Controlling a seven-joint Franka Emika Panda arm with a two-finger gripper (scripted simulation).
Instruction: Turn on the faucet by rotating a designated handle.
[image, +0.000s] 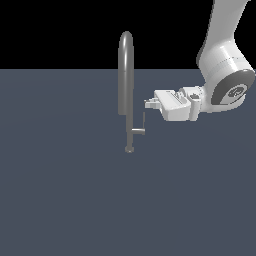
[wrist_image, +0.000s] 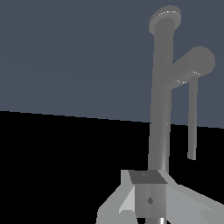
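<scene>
Gripper (image: 149, 103) sits horizontal on the exterior view's right of the faucet (image: 126, 75), fingertips just above the handle's (image: 143, 121) upright thin bar. Jaw opening: cannot tell. Handle lies below and slightly beyond the tips, low on the stem.

White rounded arm (image: 220, 55), dark grey joint cap (image: 231, 93).

Faucet: a grey metal stem (wrist_image: 159, 109) runs down to a small round base.
Handle: a short stub with a slender bar (wrist_image: 192, 118), beside the stem.
Gripper: pale fingertips (wrist_image: 146, 197) close to the stem; grip unclear.
</scene>
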